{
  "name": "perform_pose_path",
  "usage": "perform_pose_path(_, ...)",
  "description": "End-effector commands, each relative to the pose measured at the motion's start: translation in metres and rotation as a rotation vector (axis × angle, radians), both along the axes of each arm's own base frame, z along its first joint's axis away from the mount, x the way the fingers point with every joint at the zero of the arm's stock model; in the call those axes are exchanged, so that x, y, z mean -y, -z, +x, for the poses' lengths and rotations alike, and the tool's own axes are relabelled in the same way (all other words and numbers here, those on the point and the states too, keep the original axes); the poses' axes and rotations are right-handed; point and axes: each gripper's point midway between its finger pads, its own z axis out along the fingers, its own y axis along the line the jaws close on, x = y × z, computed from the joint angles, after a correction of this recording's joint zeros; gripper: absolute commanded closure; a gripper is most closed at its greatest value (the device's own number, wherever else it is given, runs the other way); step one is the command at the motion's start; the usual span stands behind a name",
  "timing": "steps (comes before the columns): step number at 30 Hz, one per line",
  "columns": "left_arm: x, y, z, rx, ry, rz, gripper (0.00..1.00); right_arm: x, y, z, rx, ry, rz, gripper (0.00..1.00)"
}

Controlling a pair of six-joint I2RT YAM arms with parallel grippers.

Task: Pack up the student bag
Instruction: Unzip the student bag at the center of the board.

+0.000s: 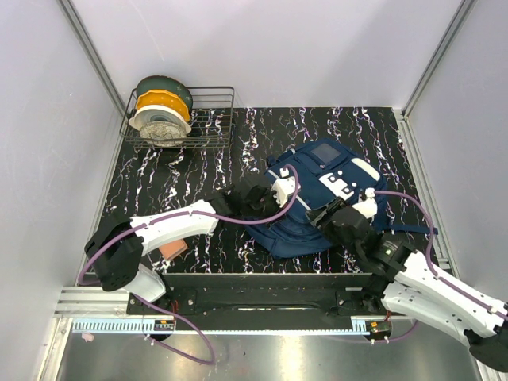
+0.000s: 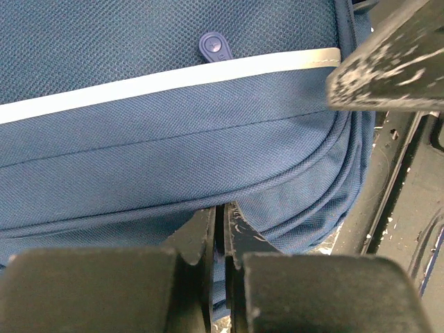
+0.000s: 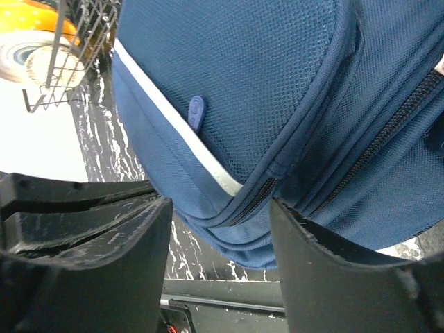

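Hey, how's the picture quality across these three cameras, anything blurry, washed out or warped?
Top external: even light, wide-angle bend tilting the walls, soft sheen on the steel ledge. Left wrist: the student bag weave is sharp, the left claw dark and soft. Right wrist: the area by the wire basket is washed out, the right claw slightly blurred.

A robotics lab test booth. Plain white wall panels set in aluminium posts enclose a black marbled table. Two white robot arms, left and right, trail purple cables and are bolted to a metal rail at the near edge.
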Motion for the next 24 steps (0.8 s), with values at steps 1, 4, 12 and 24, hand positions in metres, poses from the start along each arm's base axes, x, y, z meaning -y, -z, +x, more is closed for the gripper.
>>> perform_pose_path(1,0.010,-0.033,0.003,0.052,0.002,-0.094,1.00,-0.011,-0.017,0.013,0.012,0.056,0.092,0.40)
perform_pose_path(4,0.009,-0.041,-0.002,0.058,0.019,-0.113,1.00,-0.011,-0.015,0.018,0.013,0.084,0.093,0.50)
perform_pose_path(12,0.002,-0.046,-0.007,0.073,0.037,-0.106,1.00,-0.005,-0.030,0.026,0.072,0.084,0.071,1.00)
perform_pose_path(24,-0.039,-0.019,0.046,0.088,-0.207,0.040,1.00,0.018,-0.031,0.008,0.062,0.073,0.054,1.00)
